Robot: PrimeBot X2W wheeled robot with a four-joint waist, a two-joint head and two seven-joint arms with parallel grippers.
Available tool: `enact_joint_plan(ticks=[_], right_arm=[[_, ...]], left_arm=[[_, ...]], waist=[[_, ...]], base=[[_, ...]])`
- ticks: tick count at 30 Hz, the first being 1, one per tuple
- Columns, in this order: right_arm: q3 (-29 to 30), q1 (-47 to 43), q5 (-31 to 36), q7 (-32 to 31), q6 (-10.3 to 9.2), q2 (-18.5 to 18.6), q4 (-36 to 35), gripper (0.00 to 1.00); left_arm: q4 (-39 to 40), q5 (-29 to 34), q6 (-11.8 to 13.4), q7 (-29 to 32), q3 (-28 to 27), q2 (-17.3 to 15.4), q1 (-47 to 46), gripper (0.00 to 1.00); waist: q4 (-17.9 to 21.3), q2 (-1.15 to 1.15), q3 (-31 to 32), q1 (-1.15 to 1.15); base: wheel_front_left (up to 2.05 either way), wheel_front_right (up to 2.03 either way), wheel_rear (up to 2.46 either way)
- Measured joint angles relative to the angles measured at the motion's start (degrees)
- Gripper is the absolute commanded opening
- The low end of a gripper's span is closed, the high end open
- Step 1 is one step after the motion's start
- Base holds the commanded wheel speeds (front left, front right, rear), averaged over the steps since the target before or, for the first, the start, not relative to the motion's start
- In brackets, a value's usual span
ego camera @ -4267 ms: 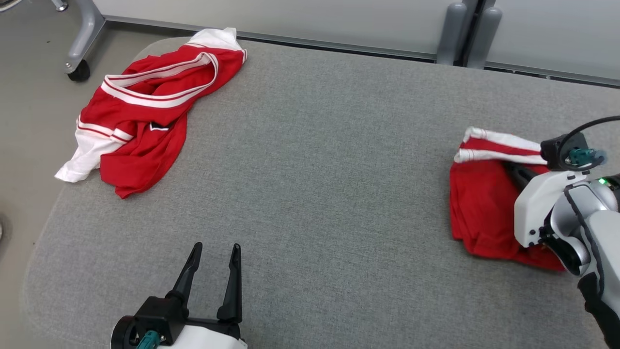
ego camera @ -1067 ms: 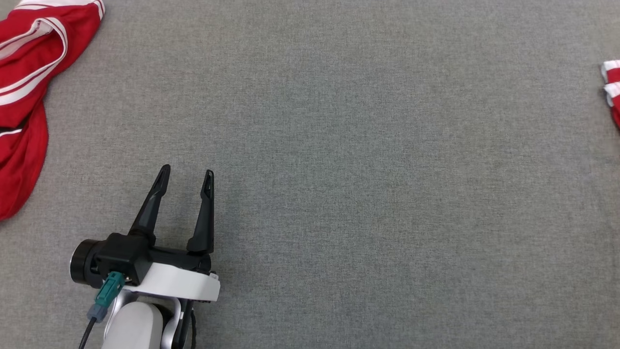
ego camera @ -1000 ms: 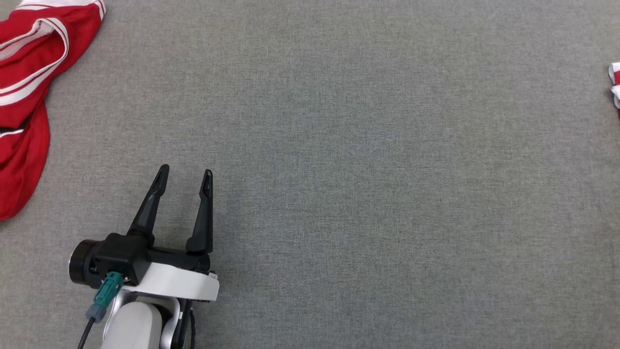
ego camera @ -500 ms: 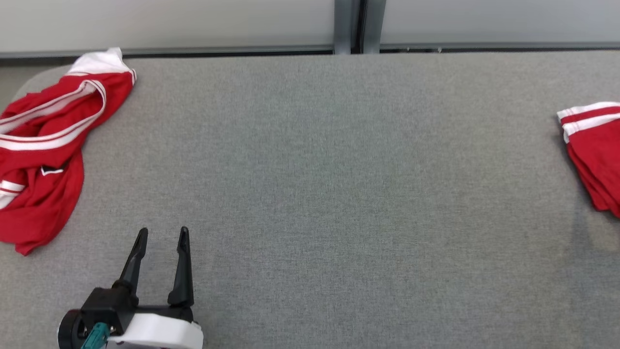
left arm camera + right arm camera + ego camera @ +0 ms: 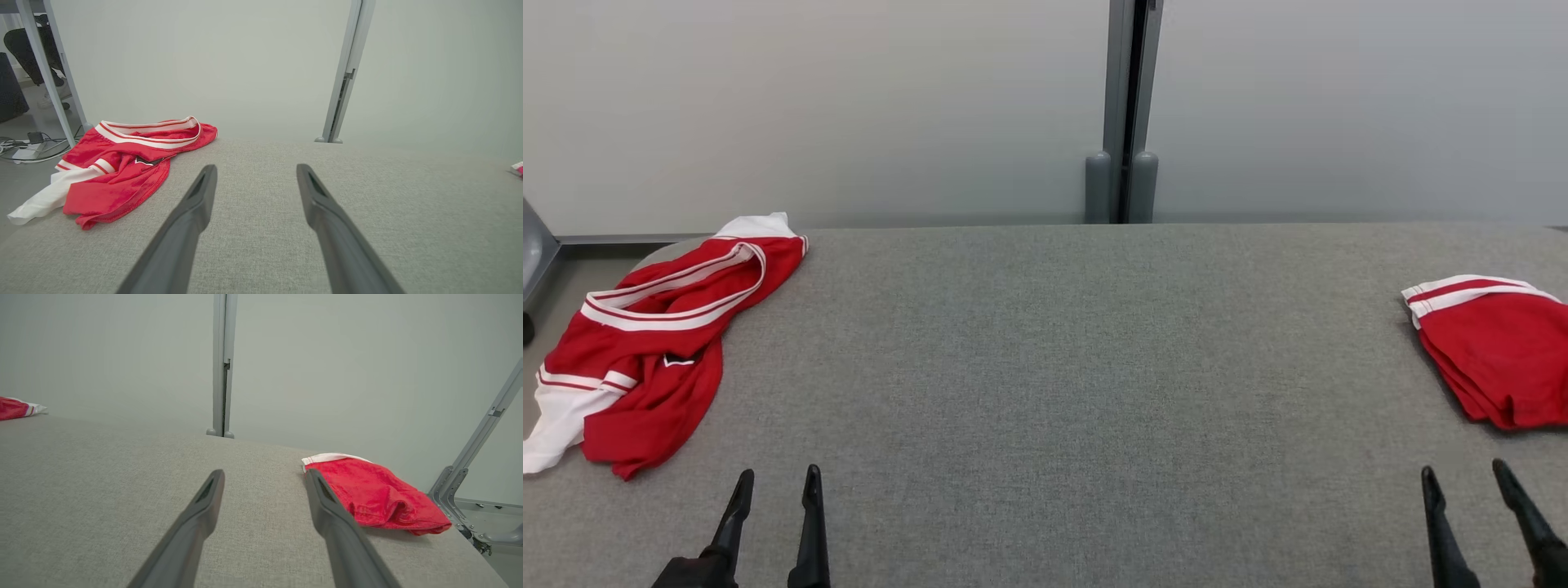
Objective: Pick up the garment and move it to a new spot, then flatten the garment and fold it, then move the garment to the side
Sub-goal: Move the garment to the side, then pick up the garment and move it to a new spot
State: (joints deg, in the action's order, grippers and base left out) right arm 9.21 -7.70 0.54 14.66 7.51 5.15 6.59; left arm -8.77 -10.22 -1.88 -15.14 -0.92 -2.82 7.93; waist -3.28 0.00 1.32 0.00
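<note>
folded garment lies at the table's right side, both grippers empty

the folded garment (image 5: 1490, 351) rests on the grey fabric table (image 5: 1045, 367) near its right edge. it is a compact red bundle with a white, red-striped band along its far side. in the right wrist view the same bundle (image 5: 367, 490) lies flat just past the right-hand finger, with its near edge slightly rumpled.

the right gripper (image 5: 1463, 469) sits low at the lower right of the head view. its two dark fingers are spread apart with nothing between them, close to the folded garment but not touching it. from its own wrist camera the right gripper (image 5: 264, 472) shows bare table cloth in the gap.

the left gripper (image 5: 778, 474) is at the lower left, its jaws likewise released and empty. its wrist view shows the left gripper (image 5: 256, 167) pointing along the table toward the far wall.

a second red and white garment, the crumpled jersey (image 5: 662, 327), lies in a loose heap at the far left corner of the table. a white sleeve hangs at the table's left edge. it is well apart from both grippers. the wide stretch of table between the two garments is bare grey cloth.

behind the table stands a pale wall panel with a grey post (image 5: 1123, 106) near its middle.
</note>
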Motion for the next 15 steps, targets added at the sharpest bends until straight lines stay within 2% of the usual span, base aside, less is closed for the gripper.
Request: enact_joint_plan(ticks=[6,15], right_arm=[[-1.18,-2.42,-0.11,0.24,-0.01,-1.99,0.98,1.00],[-3.36,-2.32,-0.65,0.26,-0.01,-2.31,0.20,1.00]], left_arm=[[-0.83,0.10,-0.94,0.00,0.62,-0.02,0.03,1.00],[-0.91,-0.48,-0.98,0.00,2.42,0.02,-0.32,1.00]], waist=[[-0.01,0.00,0.83,0.00],[-1.05,0.00,0.68,0.00]], base=[[0.00,0.00,0.00],[0.00,0.00,0.00]])
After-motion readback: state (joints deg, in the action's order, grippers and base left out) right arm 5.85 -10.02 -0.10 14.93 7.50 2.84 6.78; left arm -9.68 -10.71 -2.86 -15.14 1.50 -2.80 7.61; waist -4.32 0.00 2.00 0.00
